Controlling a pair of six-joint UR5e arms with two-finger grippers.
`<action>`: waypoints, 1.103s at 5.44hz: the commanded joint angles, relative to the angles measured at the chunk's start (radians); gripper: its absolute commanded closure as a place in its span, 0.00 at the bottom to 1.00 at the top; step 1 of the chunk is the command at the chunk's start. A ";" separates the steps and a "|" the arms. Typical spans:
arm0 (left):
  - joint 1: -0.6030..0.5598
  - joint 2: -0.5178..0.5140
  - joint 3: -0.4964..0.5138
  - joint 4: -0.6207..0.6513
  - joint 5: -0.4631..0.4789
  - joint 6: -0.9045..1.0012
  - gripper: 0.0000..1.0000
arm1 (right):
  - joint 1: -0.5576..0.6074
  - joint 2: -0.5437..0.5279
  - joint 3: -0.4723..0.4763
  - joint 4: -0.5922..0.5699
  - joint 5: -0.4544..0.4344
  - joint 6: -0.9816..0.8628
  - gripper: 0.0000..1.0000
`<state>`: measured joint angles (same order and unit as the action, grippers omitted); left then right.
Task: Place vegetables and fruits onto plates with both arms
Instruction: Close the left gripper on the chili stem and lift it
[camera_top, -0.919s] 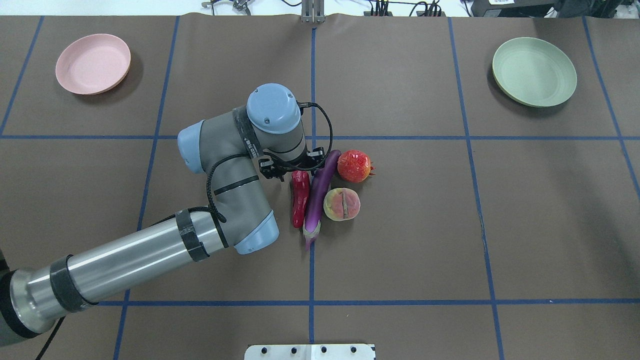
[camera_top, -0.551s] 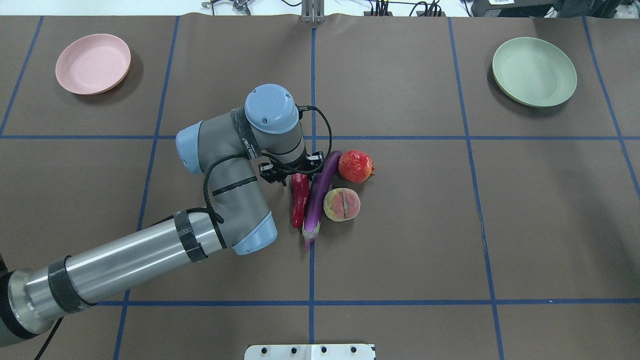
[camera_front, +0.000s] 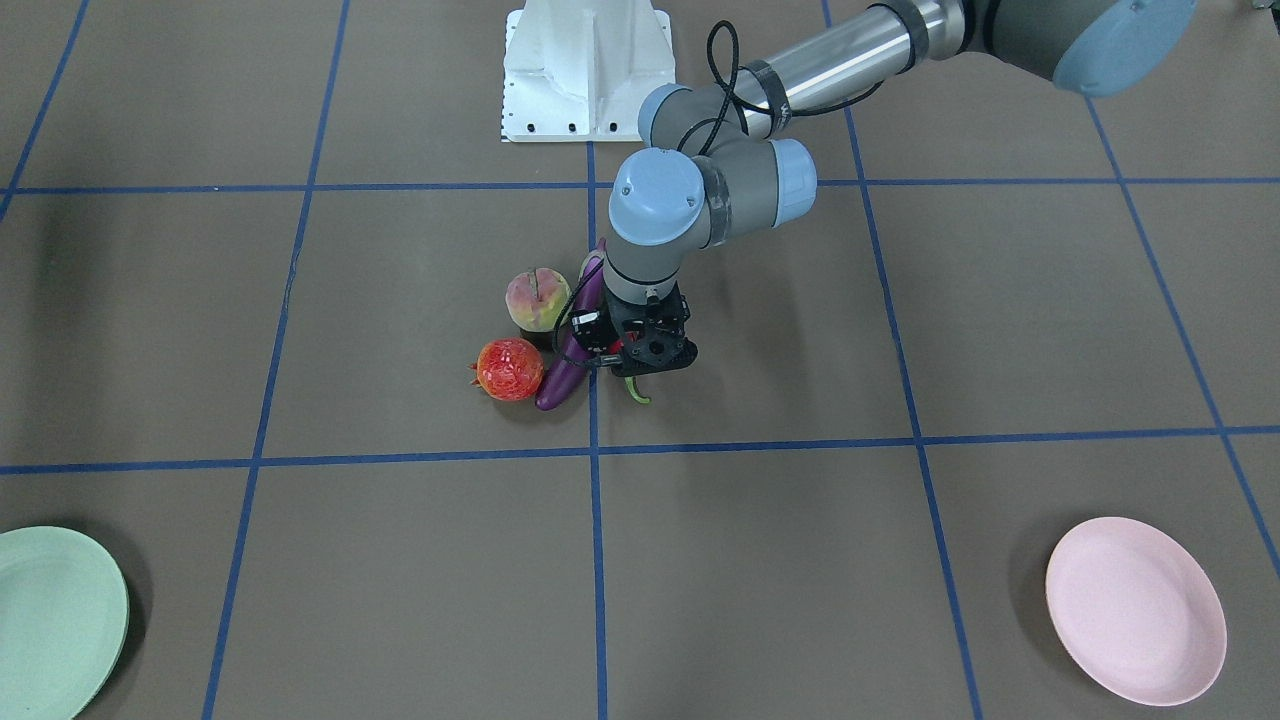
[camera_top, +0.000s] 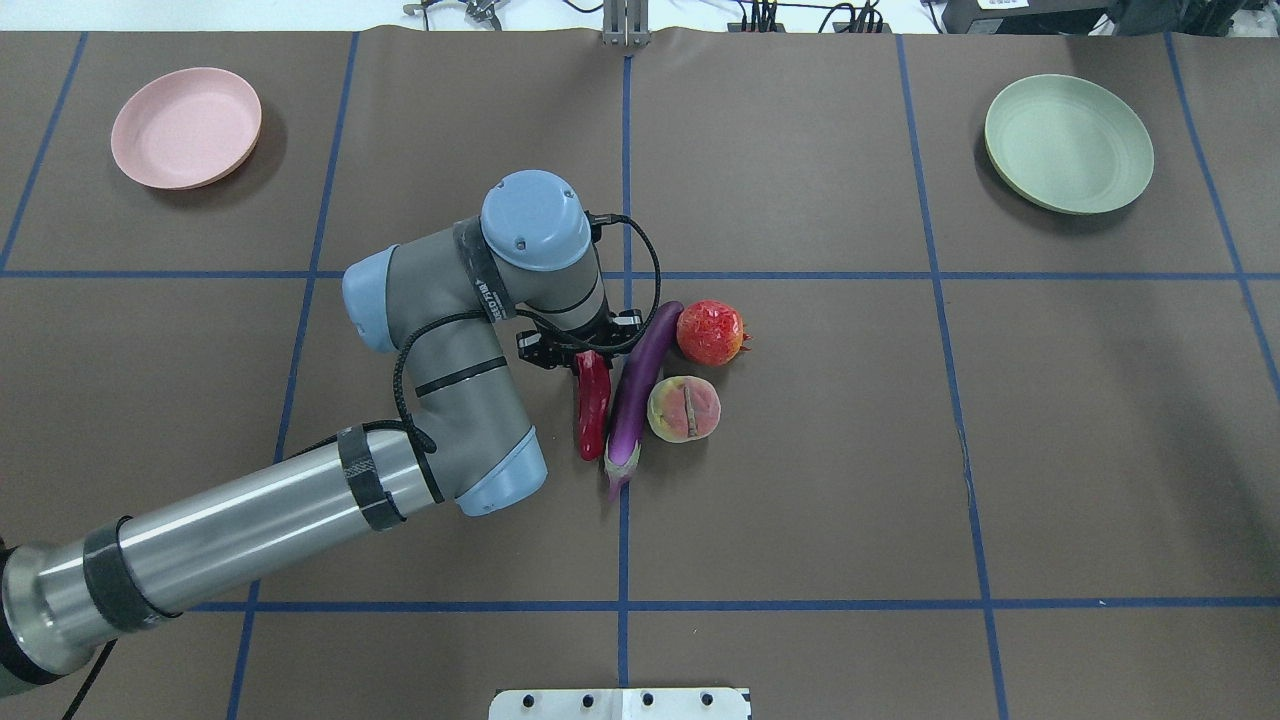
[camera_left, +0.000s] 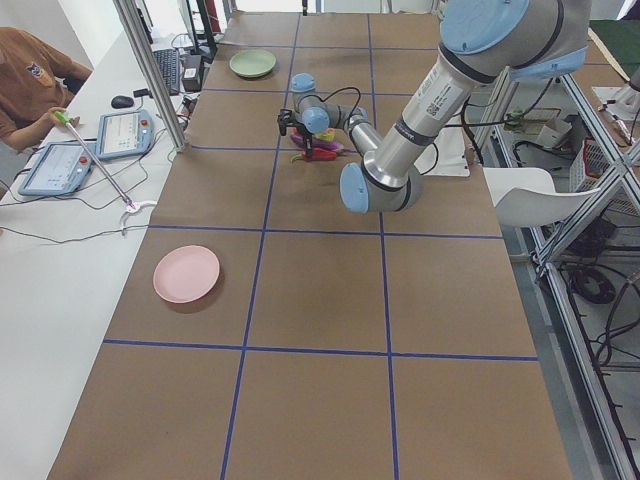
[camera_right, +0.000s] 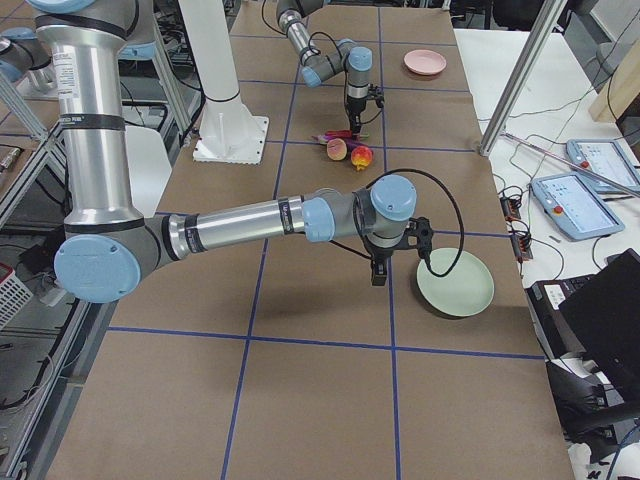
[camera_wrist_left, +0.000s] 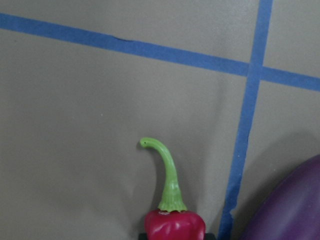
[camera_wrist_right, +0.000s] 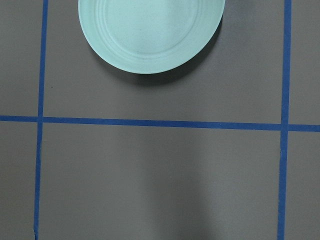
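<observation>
My left gripper (camera_top: 582, 357) is closing on the stem end of the red chili pepper (camera_top: 590, 408), whose green stem (camera_wrist_left: 167, 172) points away in the left wrist view. The purple eggplant (camera_top: 637, 385) lies just right of the chili. The peach (camera_top: 684, 408) and the pomegranate (camera_top: 710, 332) touch the eggplant's right side. The pink plate (camera_top: 186, 127) is at the far left and the mint green plate (camera_top: 1068, 143) at the far right; both are bare. My right gripper (camera_right: 379, 272) hangs beside the mint plate (camera_wrist_right: 150, 30); it is open.
The white robot base (camera_front: 585, 70) stands at the table's near edge. Blue tape lines grid the brown table cover. An operator (camera_left: 30, 80) sits with tablets at a side bench beyond the table's far edge.
My left arm has shifted a little left. The chili's stem end has moved left with it, and a gap has opened between the chili and the eggplant.
</observation>
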<state>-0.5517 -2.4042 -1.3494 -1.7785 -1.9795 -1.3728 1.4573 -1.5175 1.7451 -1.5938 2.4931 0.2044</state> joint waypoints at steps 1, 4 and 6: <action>-0.002 0.116 -0.145 0.007 -0.010 0.001 1.00 | 0.000 0.022 -0.004 0.000 0.001 0.001 0.00; -0.130 0.135 -0.245 0.139 -0.082 0.090 1.00 | -0.101 0.179 -0.036 0.002 0.000 0.191 0.00; -0.274 0.126 -0.280 0.313 -0.114 0.217 1.00 | -0.239 0.293 -0.036 0.003 -0.031 0.408 0.00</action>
<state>-0.7583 -2.2748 -1.6202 -1.5310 -2.0783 -1.2143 1.2890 -1.2771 1.7100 -1.5920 2.4802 0.5017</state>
